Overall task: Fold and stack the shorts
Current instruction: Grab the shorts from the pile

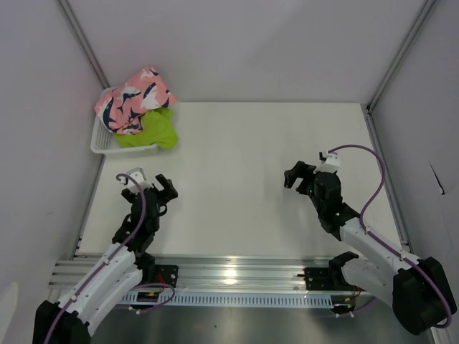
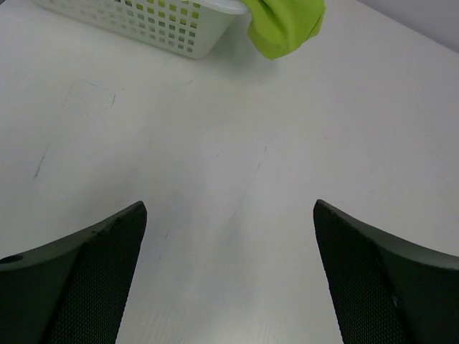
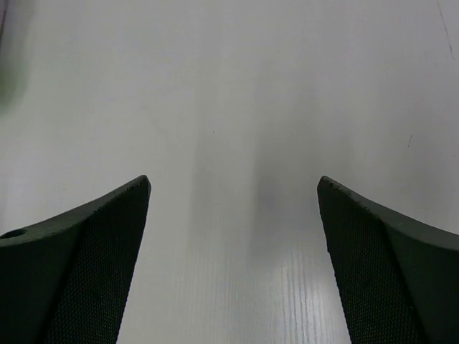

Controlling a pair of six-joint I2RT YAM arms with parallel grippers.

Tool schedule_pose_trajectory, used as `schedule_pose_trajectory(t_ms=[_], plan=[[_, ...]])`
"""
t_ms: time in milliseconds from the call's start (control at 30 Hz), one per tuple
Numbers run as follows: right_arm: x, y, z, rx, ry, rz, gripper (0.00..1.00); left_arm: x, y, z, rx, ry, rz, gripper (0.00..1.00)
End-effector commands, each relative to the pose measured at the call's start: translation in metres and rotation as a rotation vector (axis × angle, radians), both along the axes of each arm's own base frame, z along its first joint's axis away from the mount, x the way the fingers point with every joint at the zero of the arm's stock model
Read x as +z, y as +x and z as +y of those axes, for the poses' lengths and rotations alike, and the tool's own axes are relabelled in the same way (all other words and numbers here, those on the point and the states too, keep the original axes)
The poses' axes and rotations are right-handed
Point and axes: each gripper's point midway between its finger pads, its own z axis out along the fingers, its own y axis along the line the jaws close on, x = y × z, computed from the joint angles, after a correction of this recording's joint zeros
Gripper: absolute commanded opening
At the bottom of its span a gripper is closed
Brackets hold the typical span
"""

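The coral-pink shorts [image 1: 134, 97] with navy and white print lie heaped in the white mesh basket [image 1: 102, 143] at the back left. The lime-green shorts [image 1: 155, 129] lie under them and hang over the basket's right rim onto the table; a fold of them shows in the left wrist view [image 2: 285, 27]. My left gripper [image 1: 152, 185] is open and empty, above the table in front of the basket. My right gripper [image 1: 300, 173] is open and empty over the table's right half, far from the shorts.
The basket's wall also shows at the top of the left wrist view [image 2: 154, 25]. Grey walls with metal frame posts [image 1: 84, 43] close the table on three sides. A metal rail [image 1: 229, 276] runs along the near edge by the arm bases.
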Motion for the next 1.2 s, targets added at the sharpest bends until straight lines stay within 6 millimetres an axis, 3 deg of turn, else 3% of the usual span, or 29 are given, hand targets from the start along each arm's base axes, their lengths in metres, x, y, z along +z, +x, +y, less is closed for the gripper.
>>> schedule_pose_trajectory(t_ms=[0,233,267,333,367,400,500,567,600,667,700,767,800,867,900,1067,1167], plan=[[0.017,0.005,-0.003,-0.041,0.043,-0.061,0.99,0.021,0.003,0.004,0.043,-0.048,-0.055,0.99],[0.008,0.007,-0.007,-0.072,0.033,-0.028,0.99,0.054,0.016,0.003,0.098,-0.219,-0.052,0.99],[0.007,0.007,-0.005,-0.066,0.034,-0.026,0.99,0.076,0.023,0.004,0.109,-0.255,-0.080,0.99],[0.005,0.007,-0.004,-0.061,0.034,-0.019,1.00,0.075,0.033,0.015,0.162,-0.265,-0.040,0.99],[0.005,0.007,-0.003,-0.060,0.035,-0.018,1.00,0.102,0.041,0.017,0.170,-0.292,-0.076,0.99],[0.005,0.007,-0.003,-0.058,0.036,-0.014,1.00,0.097,0.050,0.020,0.186,-0.301,-0.045,0.99],[0.006,0.007,-0.003,-0.058,0.038,-0.015,0.99,0.129,0.068,0.036,0.243,-0.350,-0.078,0.99],[0.007,0.007,-0.002,-0.055,0.041,-0.017,1.00,0.134,0.086,0.043,0.272,-0.378,-0.065,0.99],[0.008,0.007,-0.002,-0.054,0.043,-0.018,1.00,0.159,0.096,0.046,0.269,-0.394,-0.108,0.99],[0.007,0.007,-0.002,-0.056,0.042,-0.014,1.00,0.141,0.112,0.053,0.302,-0.396,-0.035,0.99],[0.008,0.007,-0.002,-0.056,0.042,-0.014,1.00,0.162,0.122,0.060,0.308,-0.408,-0.070,0.99],[0.008,0.006,-0.003,-0.058,0.042,-0.014,1.00,0.142,0.137,0.069,0.329,-0.428,-0.010,0.99],[0.009,0.006,-0.003,-0.058,0.043,-0.017,0.99,0.151,0.144,0.080,0.347,-0.445,-0.031,0.99],[0.010,0.005,-0.004,-0.059,0.045,-0.021,0.99,0.137,0.161,0.083,0.339,-0.490,-0.005,0.99],[0.010,0.005,-0.004,-0.059,0.046,-0.023,0.99,0.141,0.168,0.091,0.348,-0.507,-0.022,0.99],[0.010,0.005,-0.004,-0.059,0.046,-0.020,0.99,0.126,0.206,0.102,0.351,-0.573,-0.004,0.99],[0.012,0.005,-0.005,-0.063,0.044,-0.026,1.00,0.115,0.241,0.107,0.342,-0.620,-0.005,0.99]])
